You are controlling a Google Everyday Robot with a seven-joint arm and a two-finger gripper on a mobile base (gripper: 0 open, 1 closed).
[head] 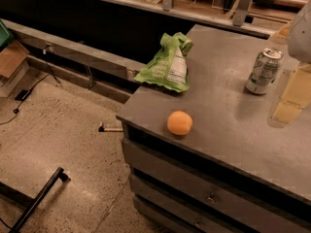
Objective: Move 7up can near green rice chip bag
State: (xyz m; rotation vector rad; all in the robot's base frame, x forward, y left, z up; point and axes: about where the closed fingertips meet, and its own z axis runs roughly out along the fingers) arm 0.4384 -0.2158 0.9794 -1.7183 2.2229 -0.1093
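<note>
The 7up can [263, 71] stands upright on the grey table [228, 115], towards its far right. The green rice chip bag [167, 63] lies at the table's far left corner, its white label panel facing up, well to the left of the can. My gripper [293, 93] comes in from the right edge of the view, just right of the can and close to it, well above the table. Its white arm housing [301, 33] is above it. The can is not lifted.
An orange fruit [180, 123] sits near the table's front left edge. The table has drawers [194, 183] below its front. To the left the floor drops away, with a low ledge [73, 50], cables and a black bar [39, 198].
</note>
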